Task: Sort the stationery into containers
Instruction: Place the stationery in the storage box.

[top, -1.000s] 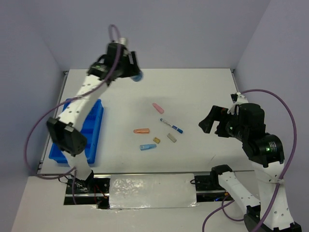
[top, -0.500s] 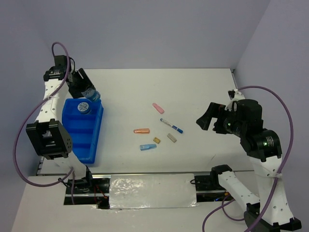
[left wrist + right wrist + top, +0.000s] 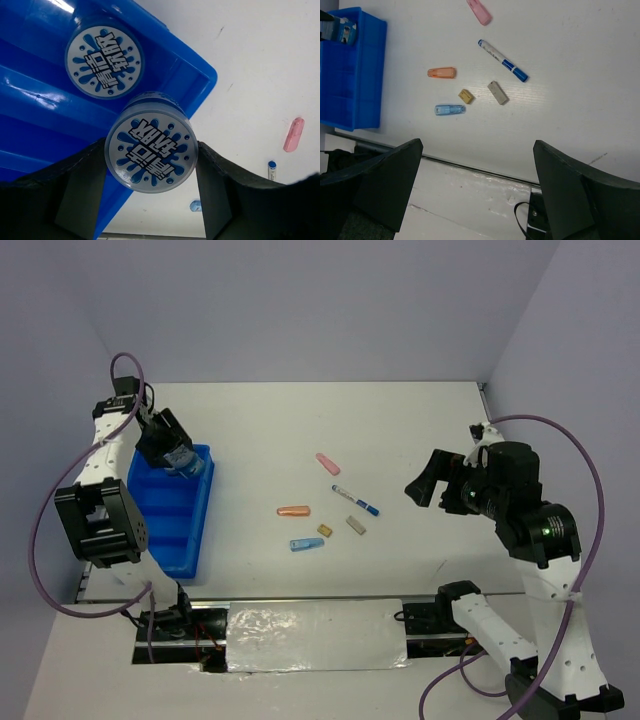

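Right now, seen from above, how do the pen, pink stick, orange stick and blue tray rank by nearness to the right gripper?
1. Pen, just left of the right gripper
2. Pink stick, farther back
3. Orange stick, mid-table
4. Blue tray, far left

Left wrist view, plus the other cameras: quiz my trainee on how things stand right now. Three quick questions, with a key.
1. True or false: the left gripper is shut on a round blue-and-white patterned tub.
2. Where is the other round patterned tub? A) lying outside any container; B) inside the bright blue rectangular plastic tray; C) stacked on the held tub.
3. Short answer: what does the right gripper hold?
Key: 1 true; 2 B; 3 nothing, its jaws stand open.
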Robot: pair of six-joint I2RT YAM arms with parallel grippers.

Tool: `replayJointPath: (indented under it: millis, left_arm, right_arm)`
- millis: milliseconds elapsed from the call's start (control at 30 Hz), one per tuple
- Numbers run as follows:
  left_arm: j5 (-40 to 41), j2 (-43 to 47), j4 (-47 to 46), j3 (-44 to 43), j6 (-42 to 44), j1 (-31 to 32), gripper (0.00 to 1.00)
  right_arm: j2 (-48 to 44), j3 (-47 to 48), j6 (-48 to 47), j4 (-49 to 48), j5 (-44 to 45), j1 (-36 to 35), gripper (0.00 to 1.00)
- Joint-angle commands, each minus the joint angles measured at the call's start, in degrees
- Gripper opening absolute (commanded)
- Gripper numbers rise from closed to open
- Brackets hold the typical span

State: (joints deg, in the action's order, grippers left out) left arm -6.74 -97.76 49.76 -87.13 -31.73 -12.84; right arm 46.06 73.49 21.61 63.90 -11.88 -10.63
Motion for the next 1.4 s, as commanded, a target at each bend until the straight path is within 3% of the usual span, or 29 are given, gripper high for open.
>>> replayJointPath:
  millis: [0, 467, 667, 1100, 1200, 1233, 1367]
  left_arm:
    - [-0.2, -0.94, -3.26, 0.12, 0.35, -0.69, 0.0]
    - [3.05, -4.2, -6.16, -0.93, 2.63, -1.31, 0.0]
    - [6.48, -4.02, -6.86, -0.67, 2.98, -1.31, 0.09]
    - [11.93, -6.31, -7.75, -1.46, 3.6, -1.22, 0.12]
    - [10.79, -5.96, -7.92, -1.11, 3.6, -1.31, 0.3]
    - [9.92, -5.69, -8.36, -0.94, 3.6, -1.31, 0.43]
    - [7.19, -3.68, -9.15, -0.15, 3.42, -1.31, 0.72]
  right_arm:
    - [0.43, 0.6, 0.1, -2.73, -1.04, -0.35, 1.0]
    - [0.87, 0.6, 0.98, -3.43, -2.09, -0.35, 1.0]
    - [1.22, 1.04, 0.98, -3.34, -2.27, -0.35, 1.0]
    - [1.13, 1.65, 0.63, -2.73, -2.27, -0.44, 1.0]
    - [1.05, 1.48, 0.63, -2.64, -2.27, -0.35, 1.0]
    - [0.96, 1.56, 0.72, -2.55, -2.36, -0.44, 1.0]
    - [1.13, 1.83, 0.54, -2.46, -2.27, -0.35, 1.0]
